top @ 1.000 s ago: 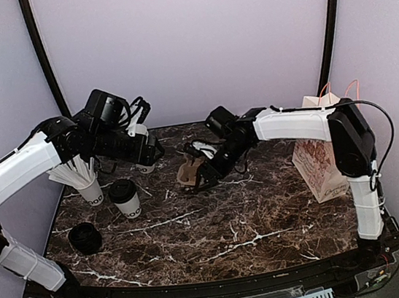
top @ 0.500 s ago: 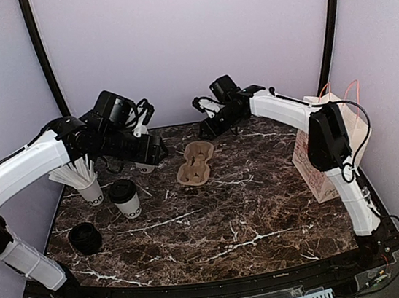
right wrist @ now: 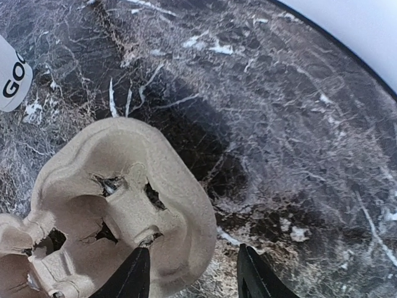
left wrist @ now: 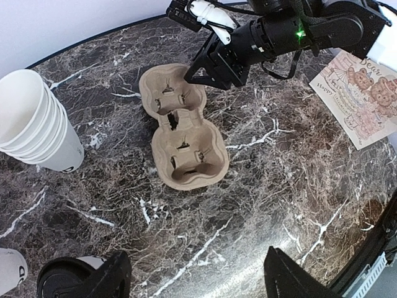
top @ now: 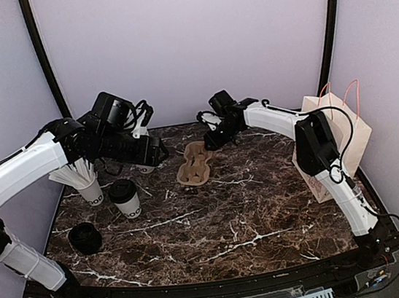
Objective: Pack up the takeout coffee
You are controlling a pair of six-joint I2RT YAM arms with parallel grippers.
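step: early, I'd say. Carrier is being sorted out first; coffee cup (top: 126, 200) is not packed yet.
coffee cup: upright on the table (top: 217, 227), left side, black lid on. Just beside the straw cup (top: 89, 189), well apart from the cup carrier (left wrist: 183, 133). Neither gripper touches it.
right gripper (right wrist: 193, 249): at the carrier's far end. Fingers apart, one inside the end pocket, the other outside over the table, rim between them. A gap shows, so no pinch yet.
left gripper (left wrist: 197, 257): hovers above the table near the stack of cups (left wrist: 34, 124), fingers spread wide, nothing between them.
next: probably right closes on the rim to steady or drag the carrier. Left then has to reach the cup, grip the body below the lid, keep it vertical and seat it in a pocket. Paper bag (top: 335, 142) stands at the right edge, likely the final stop.
writing: coffee cup and straw cup show black letters, roughly "GOO". A white cup at the edge of the right wrist view reads "GO". Bag has cartoon bears plus script that looks like "Bear" and "Happy"; the rest is too small.
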